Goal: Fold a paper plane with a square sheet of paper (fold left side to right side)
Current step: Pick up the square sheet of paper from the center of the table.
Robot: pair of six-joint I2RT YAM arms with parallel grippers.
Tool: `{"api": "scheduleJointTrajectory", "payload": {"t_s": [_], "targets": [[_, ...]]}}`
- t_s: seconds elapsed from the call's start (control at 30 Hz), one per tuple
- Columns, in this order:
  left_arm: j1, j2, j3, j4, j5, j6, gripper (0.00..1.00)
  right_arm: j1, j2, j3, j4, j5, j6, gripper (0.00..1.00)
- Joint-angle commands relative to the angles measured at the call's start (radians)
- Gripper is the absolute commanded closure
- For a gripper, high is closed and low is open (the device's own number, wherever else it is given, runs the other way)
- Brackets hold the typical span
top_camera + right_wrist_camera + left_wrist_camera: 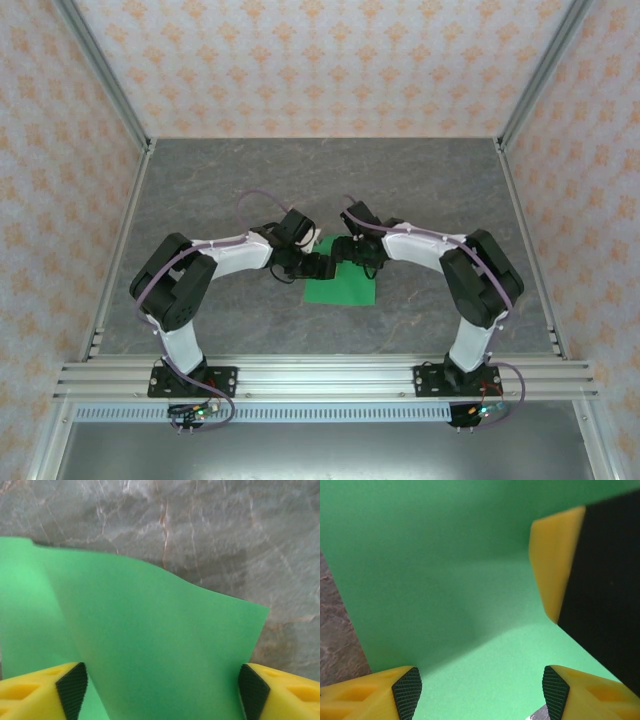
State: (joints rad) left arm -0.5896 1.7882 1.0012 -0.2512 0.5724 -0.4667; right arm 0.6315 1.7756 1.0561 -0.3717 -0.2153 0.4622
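- Two arms meet at mid-table over the green paper [342, 289]. It lies on the grey table [450, 200], well in front of both bases.
- In the right wrist view the paper [150, 640] is not flat: it bows up off the stone in a soft curve, with its far corner free.
- The step in hand appears to be the left-to-right fold, and it looks barely begun, with no sharp crease visible.
- To do it well, the moving edge likely needs a light pinch close to its border, then a low arc across.
- It should be set down only once its edge lines up with the right edge.
- The other claw would do best pinning the resting half, since thin paper is apt to slide or buckle.
- The crease probably wants pressing from the middle outward.
- The left claw [482, 690] is spread wide just above the paper [445, 580], its black pads [407, 690] well apart. Nothing is pinched between them, and whether they touch the sheet cannot be told.
- A finger [552, 565] of the other claw juts in close at the upper right of that view.
- The right claw [160, 687] is also spread wide, its tips flanking the raised paper without gripping it.
- From above, the left claw [318, 266] and right claw [346, 250] sit nearly tip to tip over the middle of the paper.
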Motion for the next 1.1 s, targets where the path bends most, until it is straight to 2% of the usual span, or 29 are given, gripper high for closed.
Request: {"api": "scheduleJointTrajectory", "payload": {"t_s": [0.0,0.17,0.27,0.5,0.83,1.07], "targets": [[-0.005,-0.004,-0.026,0.022,-0.010,-0.006,0.30,0.022,-0.037,-0.034,-0.067,-0.064,0.014,0.28],[0.044,-0.131,-0.067,0.013,-0.005,-0.003,0.29,0.017,-0.072,-0.063,-0.057,-0.099,0.000,0.49],[0.089,-0.225,-0.088,-0.024,-0.008,0.016,0.28,-0.003,-0.108,-0.094,-0.007,-0.161,0.013,0.60],[0.156,-0.383,-0.123,-0.069,0.028,0.029,0.24,-0.084,-0.196,-0.161,0.170,-0.383,0.066,0.75],[0.231,-0.607,-0.143,-0.052,0.098,-0.013,0.19,-0.257,-0.424,-0.220,0.327,-0.650,0.132,0.79],[0.244,-0.696,-0.128,0.050,0.223,-0.062,0.16,-0.289,-0.574,-0.150,0.294,-0.794,0.147,0.79]]}}
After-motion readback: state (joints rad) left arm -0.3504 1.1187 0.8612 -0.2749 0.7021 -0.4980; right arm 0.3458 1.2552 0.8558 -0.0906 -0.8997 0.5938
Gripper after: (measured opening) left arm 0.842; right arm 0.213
